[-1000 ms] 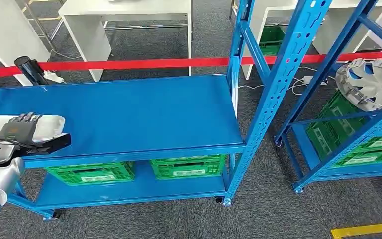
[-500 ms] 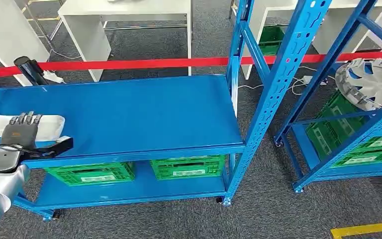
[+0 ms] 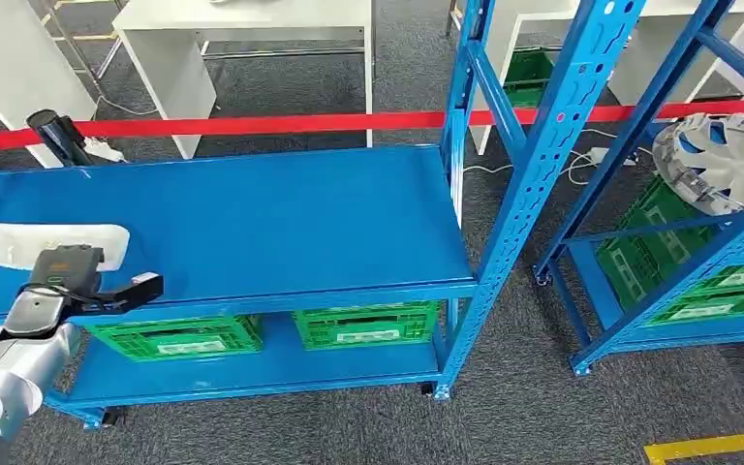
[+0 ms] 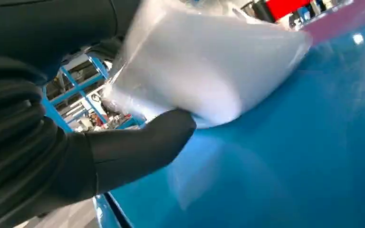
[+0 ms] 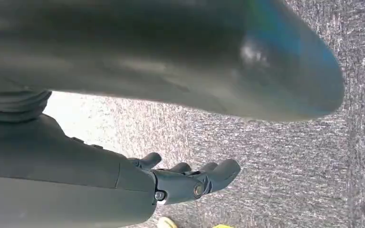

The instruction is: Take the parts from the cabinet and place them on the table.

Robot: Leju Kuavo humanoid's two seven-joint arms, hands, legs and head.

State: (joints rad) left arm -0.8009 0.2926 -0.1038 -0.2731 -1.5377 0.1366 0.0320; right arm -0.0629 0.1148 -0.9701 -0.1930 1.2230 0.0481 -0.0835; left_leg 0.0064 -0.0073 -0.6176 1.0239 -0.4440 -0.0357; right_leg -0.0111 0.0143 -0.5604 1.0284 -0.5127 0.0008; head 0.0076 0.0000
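Shelf (image 3: 252,223), blue and broad, fills your frame's middle left. Part (image 3: 46,242) lies flat on it at the far left, long axis running left to right across the picture: white, elongated, wrapped in clear film. Your left hand (image 3: 63,271) sits just below it, thumb touching, fingers hidden; whether it grips, you cannot tell. Your right hand (image 5: 190,178) hangs over carpet, fingers loosely curled, holding nothing.

Glossy blue metal shelf (image 3: 252,223), smooth white plastic part (image 3: 19,240), rough grey carpet (image 3: 504,417).
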